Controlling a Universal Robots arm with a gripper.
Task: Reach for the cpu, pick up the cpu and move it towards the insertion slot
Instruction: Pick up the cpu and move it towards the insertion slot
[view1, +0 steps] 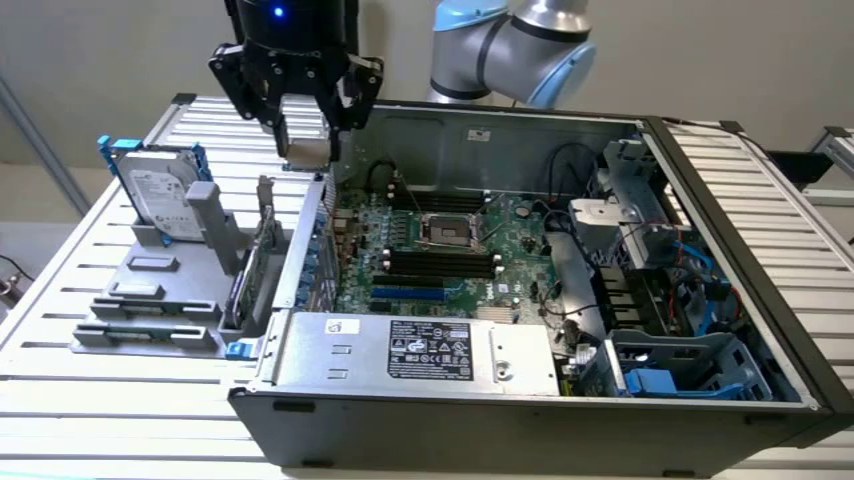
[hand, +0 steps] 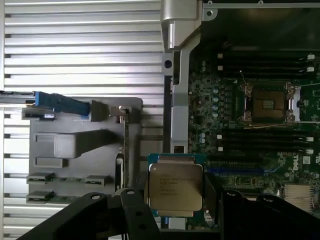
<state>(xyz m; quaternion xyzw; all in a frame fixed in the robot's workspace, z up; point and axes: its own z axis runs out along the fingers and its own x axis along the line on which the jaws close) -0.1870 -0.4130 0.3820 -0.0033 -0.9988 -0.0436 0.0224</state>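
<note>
Slatted metal surface (view1: 80, 290) carries an open PC case (view1: 534, 400) and a grey parts rack (view1: 154, 300) with an upright drive. My tool (view1: 302, 105) hangs above the case's edge on the exterior view's left, clamped on the cpu (hand: 175, 186) — held clear of the rack, well apart from the slot (view1: 451, 231). Slot shows again in the wrist view (hand: 267, 104), silver frame, dark centre, open. Cpu looks like a flat square chip, silvery lid with faint print, green board edge around it. I judge it light and stiff but fragile — underside contacts bend or scuff easily, lid is slick. Best hold is on opposite edges, as the fingers (hand: 131, 202) seem to have it.
</note>
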